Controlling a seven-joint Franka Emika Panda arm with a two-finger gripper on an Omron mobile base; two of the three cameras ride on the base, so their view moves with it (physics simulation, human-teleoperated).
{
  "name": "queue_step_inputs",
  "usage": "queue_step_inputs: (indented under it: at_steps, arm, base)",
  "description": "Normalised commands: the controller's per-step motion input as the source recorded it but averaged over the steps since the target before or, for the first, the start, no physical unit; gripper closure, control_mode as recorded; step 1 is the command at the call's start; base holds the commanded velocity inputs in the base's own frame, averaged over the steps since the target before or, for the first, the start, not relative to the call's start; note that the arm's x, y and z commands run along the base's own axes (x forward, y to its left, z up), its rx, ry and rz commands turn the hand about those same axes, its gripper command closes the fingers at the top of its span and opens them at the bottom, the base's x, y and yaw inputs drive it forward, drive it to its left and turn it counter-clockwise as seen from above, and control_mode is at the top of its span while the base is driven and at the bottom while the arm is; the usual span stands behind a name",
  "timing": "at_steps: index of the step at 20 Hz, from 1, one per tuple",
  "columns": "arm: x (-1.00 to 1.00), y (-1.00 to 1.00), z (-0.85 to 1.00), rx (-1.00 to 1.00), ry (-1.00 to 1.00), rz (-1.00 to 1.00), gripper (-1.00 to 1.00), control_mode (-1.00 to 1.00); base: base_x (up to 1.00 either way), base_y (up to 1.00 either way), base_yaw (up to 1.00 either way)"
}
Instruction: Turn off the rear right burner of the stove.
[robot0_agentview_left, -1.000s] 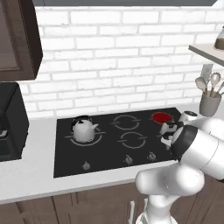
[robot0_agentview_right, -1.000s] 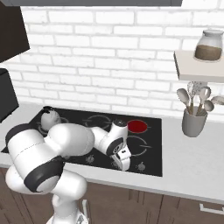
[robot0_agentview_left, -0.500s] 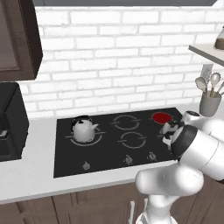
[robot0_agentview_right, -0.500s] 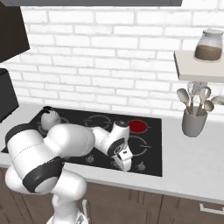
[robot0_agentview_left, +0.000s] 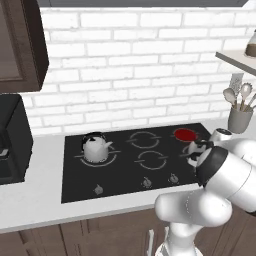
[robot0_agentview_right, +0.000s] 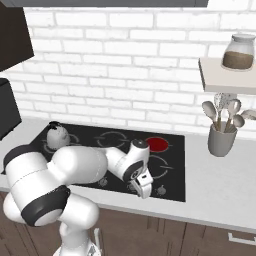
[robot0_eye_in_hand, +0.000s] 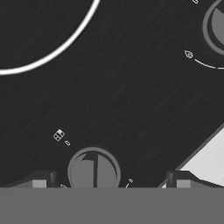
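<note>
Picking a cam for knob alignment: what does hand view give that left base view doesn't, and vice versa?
Hand view alone: a silver knob seen close, lying between the open claw fingertips, with its small marking icon beside it.

Left base view alone: the rear right burner glowing red, the kettle on the rear left zone, the utensil holder.

Both: the black glass stove and grey ring lines of a burner zone.

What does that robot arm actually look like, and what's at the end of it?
The arm is made of fat, rounded, glossy white segments joined by dark black bands. It ends in a white boxy hand with a gripper of two small dark finger tips. No cables are visible.
</note>
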Motion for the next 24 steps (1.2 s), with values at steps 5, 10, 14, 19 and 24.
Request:
queue_step_inputs:
  at_steps: [5,10,14,19,24]
  arm:
    - [0.14,0.14,0.0,0.0,0.0,0.0,-1.0,-1.0]
    - [0.01,0.0,0.0,0.0,0.0,0.0,-1.0,-1.0]
    - [0.0,0.0,0.0,0.0,0.0,0.0,1.0,-1.0]
    - [0.0,0.0,0.0,0.0,0.0,0.0,1.0,-1.0]
    - [0.0,0.0,0.0,0.0,0.0,0.0,1.0,-1.0]
  base:
    - [0.0,0.0,0.0]
    - [0.0,0.0,0.0]
    - [0.0,0.0,0.0]
    - [0.0,0.0,0.0]
    - [0.0,0.0,0.0]
